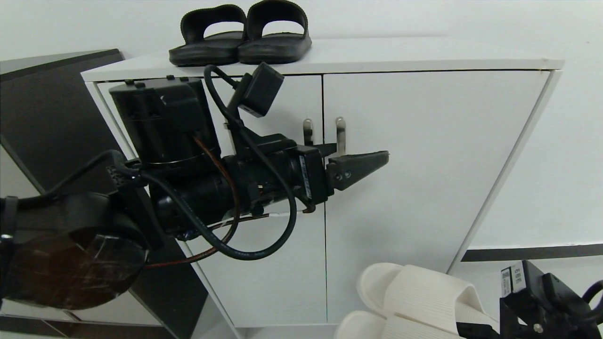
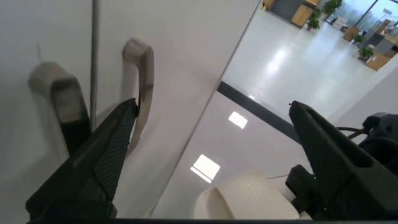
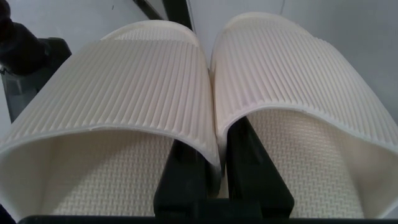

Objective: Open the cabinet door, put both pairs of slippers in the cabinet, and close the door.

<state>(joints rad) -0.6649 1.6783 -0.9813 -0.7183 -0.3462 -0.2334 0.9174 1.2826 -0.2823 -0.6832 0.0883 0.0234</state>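
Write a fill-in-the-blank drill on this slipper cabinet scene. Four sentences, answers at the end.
1. The black slippers lie on ___ of the cabinet.
2. Both cabinet doors are ___.
3. The left gripper, jaws open, is level with the two metal door ___.
4. The white slippers are held in the ___ gripper.
Answers: top; closed; handles; right.

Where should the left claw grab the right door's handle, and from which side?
Take the straight upright middle of the right door's handle, coming in from the front with the open left claw, one finger on each side. The bar arches off the door, so there should be room behind it to pull on.
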